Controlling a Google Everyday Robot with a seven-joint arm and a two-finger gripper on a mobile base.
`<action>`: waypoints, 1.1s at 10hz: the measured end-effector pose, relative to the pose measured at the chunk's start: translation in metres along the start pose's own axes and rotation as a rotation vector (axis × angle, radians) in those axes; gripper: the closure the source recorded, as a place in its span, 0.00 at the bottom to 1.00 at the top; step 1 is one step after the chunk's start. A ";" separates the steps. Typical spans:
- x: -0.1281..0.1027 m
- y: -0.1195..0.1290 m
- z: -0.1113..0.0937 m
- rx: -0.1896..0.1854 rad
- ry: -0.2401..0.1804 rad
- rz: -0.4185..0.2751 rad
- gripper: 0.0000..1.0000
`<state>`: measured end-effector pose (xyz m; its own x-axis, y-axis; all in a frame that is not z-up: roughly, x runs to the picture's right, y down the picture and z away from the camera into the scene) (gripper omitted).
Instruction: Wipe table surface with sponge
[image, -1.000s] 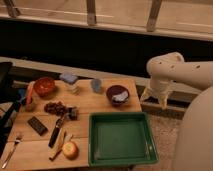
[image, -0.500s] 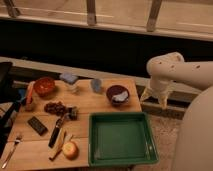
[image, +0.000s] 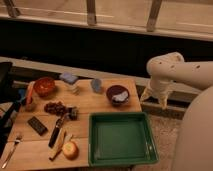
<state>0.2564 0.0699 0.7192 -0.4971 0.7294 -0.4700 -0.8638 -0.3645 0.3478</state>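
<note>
The sponge (image: 69, 78), a small blue-grey rectangular pad, lies near the far edge of the wooden table surface (image: 95, 104), left of a small round blue-grey cup (image: 96, 85). My gripper (image: 154, 98) hangs off the right side of the table, beyond its far right corner, pointing down. Its two fingers stand spread apart, open, with nothing between them. It is well away from the sponge, with a dark bowl (image: 118, 94) in between.
A green tray (image: 121, 138) fills the near right of the table. A red bowl (image: 44, 86), grapes (image: 56, 107), a knife (image: 55, 135), an apple (image: 70, 149), a fork (image: 12, 149) and a dark flat bar (image: 37, 125) crowd the left half.
</note>
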 end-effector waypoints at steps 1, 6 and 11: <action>0.000 0.000 0.001 0.001 0.001 0.000 0.29; 0.007 0.007 -0.010 0.013 -0.046 -0.102 0.29; 0.042 0.101 -0.079 -0.020 -0.234 -0.449 0.29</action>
<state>0.1416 0.0172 0.6706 -0.0464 0.9260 -0.3748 -0.9906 0.0056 0.1365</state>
